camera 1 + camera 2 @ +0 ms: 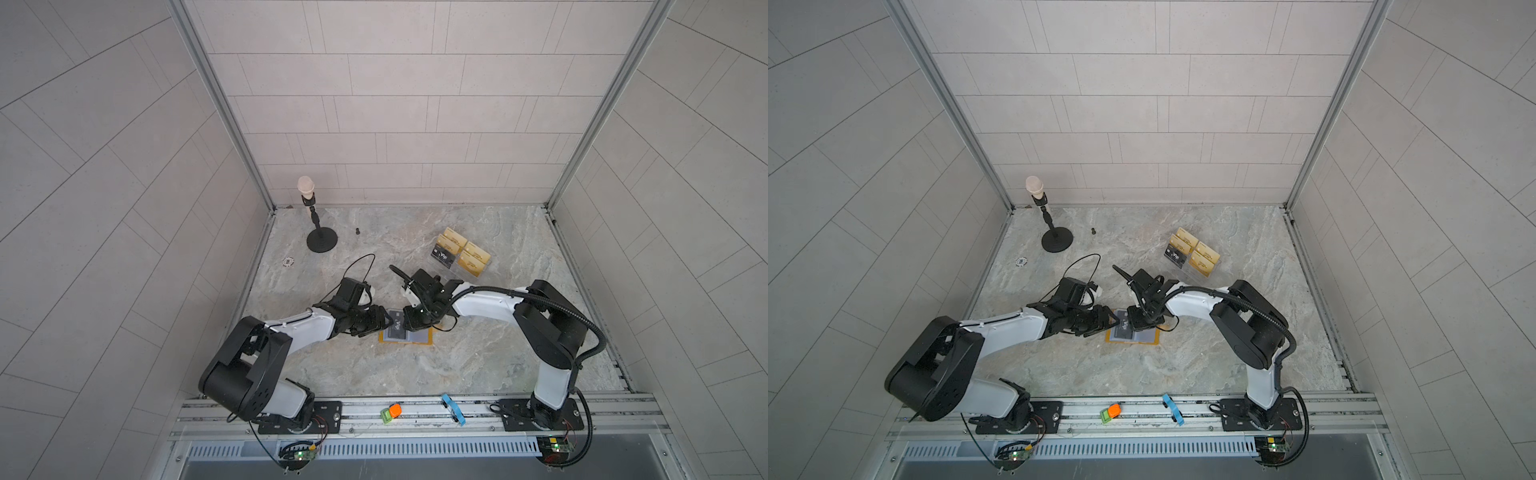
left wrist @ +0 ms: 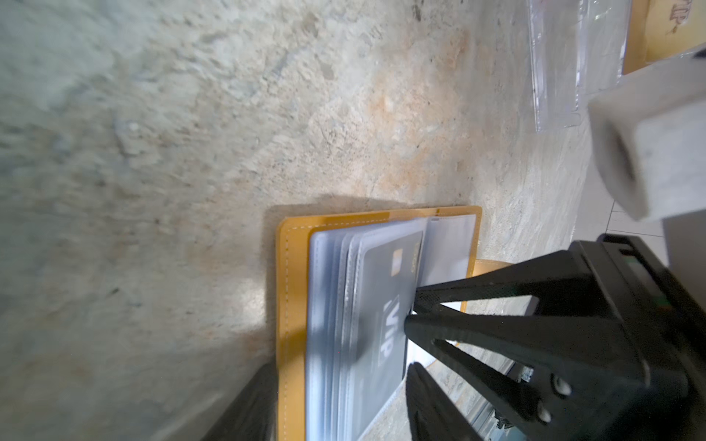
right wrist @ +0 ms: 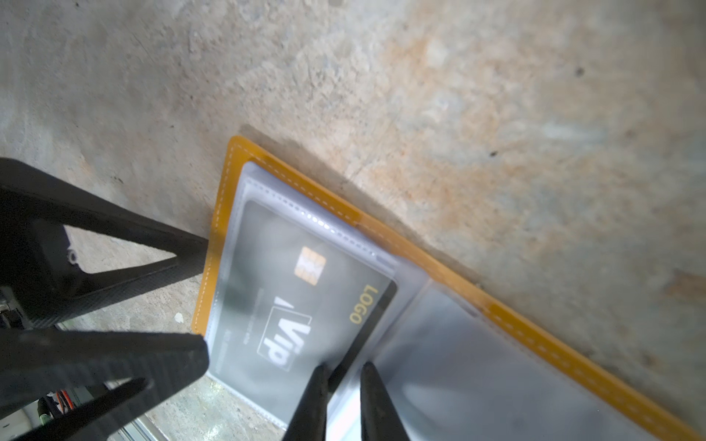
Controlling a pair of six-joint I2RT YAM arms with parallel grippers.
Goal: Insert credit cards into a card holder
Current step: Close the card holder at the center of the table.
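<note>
Card holder (image 1: 417, 336): lies open and flat on the worktop (image 1: 478, 357), lower centre in both top views, between the two arms, mustard cover down and clear sleeves up. Carries a black Vip credit card (image 3: 290, 305) inside the top sleeve of the page on the frame's left in a top view, chip and white lettering readable through the plastic, gold "LOGO" end toward the spine.

Left tool (image 3: 202, 298): reaches in from the left of the right-wrist frame with fingers well apart, both tips at the holder's outer cover edge; clamps nothing. Impossible to tell whether touching the cover or just off it.

Right tool (image 3: 344, 364): points in from the bottom of the same frame, fingers nearly together with only a slim gap; sets one tip on the card's spine-side end and its mate on the bare plastic page beside it. Cannot tell about any pinch on card or sleeve.

Clear acrylic stand (image 1: 455, 271): sits at the worktop's upper right, well apart from the holder, stocked with gold cards (image 1: 476, 257) and one further Vip card (image 1: 444, 255). Microphone (image 1: 305, 187) on a round black base: stands at upper left.
</note>
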